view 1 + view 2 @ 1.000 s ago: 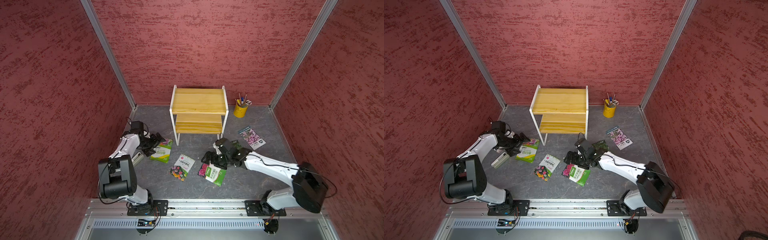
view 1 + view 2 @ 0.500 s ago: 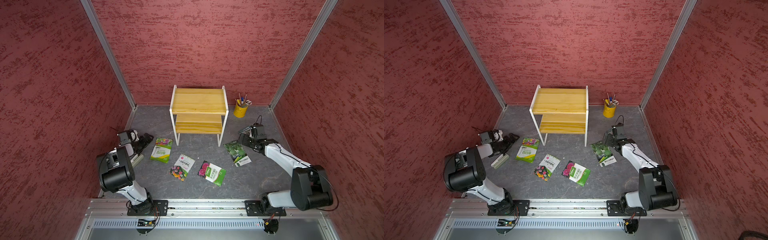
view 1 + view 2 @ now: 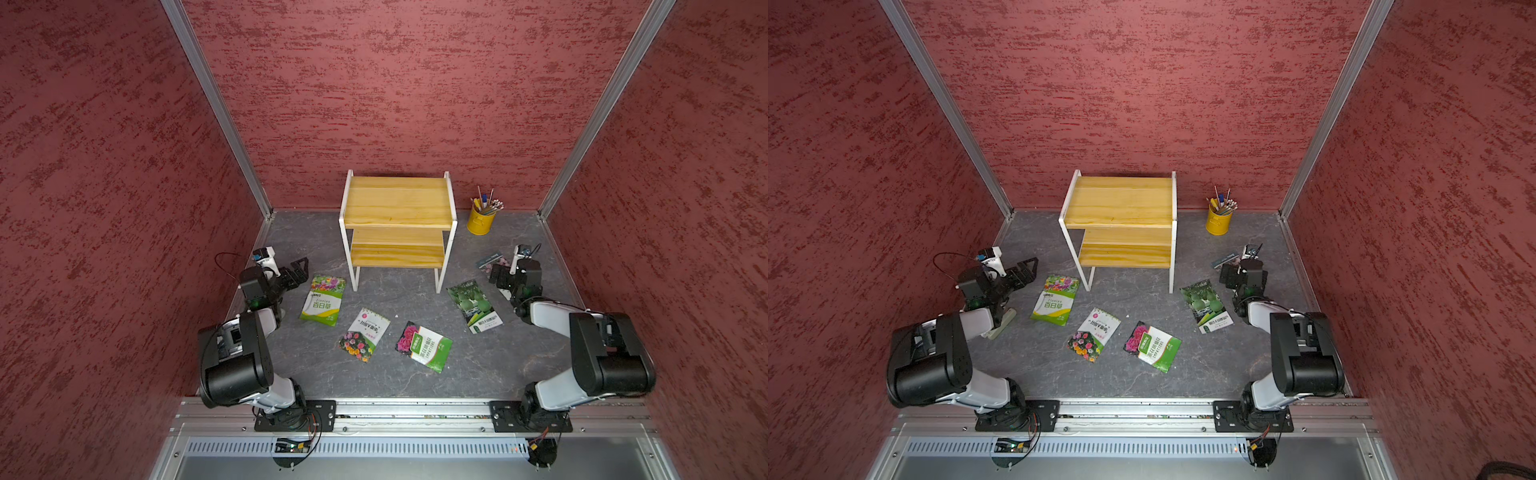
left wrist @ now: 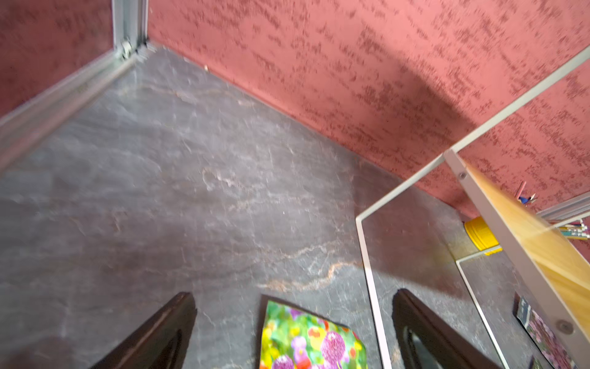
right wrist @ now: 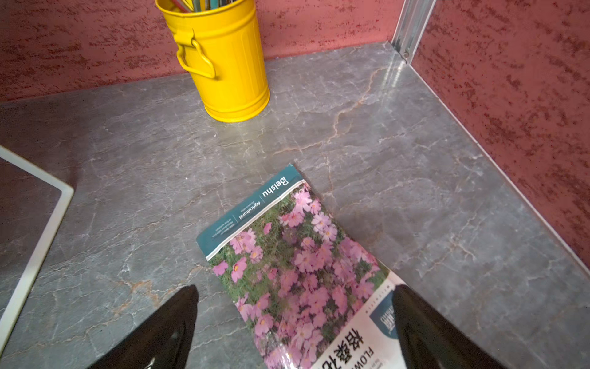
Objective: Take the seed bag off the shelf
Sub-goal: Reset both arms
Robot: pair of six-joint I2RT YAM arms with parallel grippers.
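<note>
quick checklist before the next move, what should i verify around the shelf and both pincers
1. No bag on the top board of the shelf: ok.
2. No bag on the lower board: the front is bare, the rear is hidden under the top board: cannot tell.
3. The left pincer is open and empty: ok.
4. The right pincer is open and empty, over the pink bag: ok.
5. The zinnia bag and the melon bag lie flat on the floor, clear of the shelf legs: ok.
6. The cup is upright, apart from both arms: ok.
</note>
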